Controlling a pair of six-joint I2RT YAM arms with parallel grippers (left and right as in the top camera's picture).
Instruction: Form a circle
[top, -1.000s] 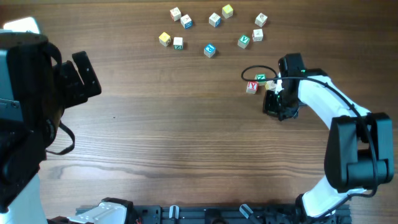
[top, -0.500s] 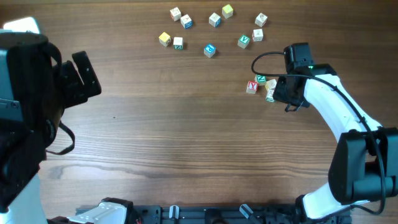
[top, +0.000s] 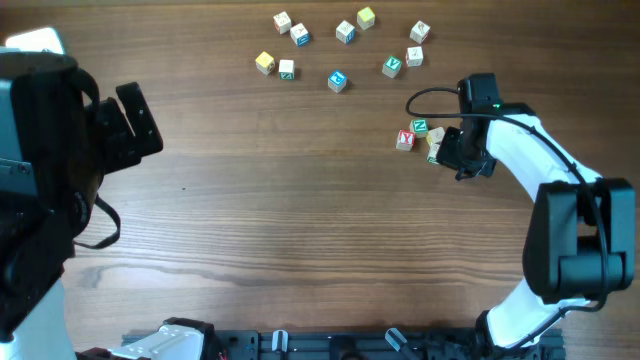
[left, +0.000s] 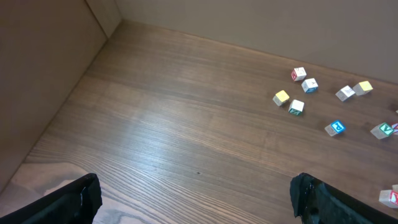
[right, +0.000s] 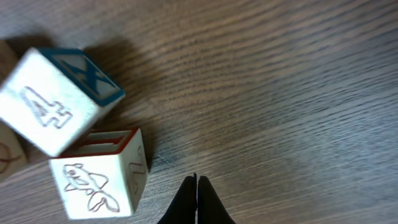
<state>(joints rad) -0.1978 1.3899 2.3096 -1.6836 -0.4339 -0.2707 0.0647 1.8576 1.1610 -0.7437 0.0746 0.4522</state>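
A small cluster of pale letter cubes (top: 420, 135) lies right of centre: a red-printed cube (top: 405, 139), a green-printed one (top: 420, 126) and others partly under my arm. It reads as a clump; a clean circle does not show. My right gripper (top: 445, 152) sits low at the cluster's right side. In the right wrist view its tips (right: 197, 186) are shut with nothing between them, just right of a red-printed cube with a fish drawing (right: 99, 180). A blue-printed cube (right: 56, 102) lies tilted beyond it. My left gripper (top: 130, 120) hangs open at the far left.
Several loose letter cubes lie scattered along the far edge, among them a yellow one (top: 264, 63), a blue-printed one (top: 337, 81) and a green-printed one (top: 392, 66). The left wrist view shows them at upper right (left: 336, 127). A black cable (top: 425, 95) loops by the right wrist.
My right gripper has swung from the near side of the cluster up to its right side. A cube at the cluster's near edge has come into view. The left arm has not moved.
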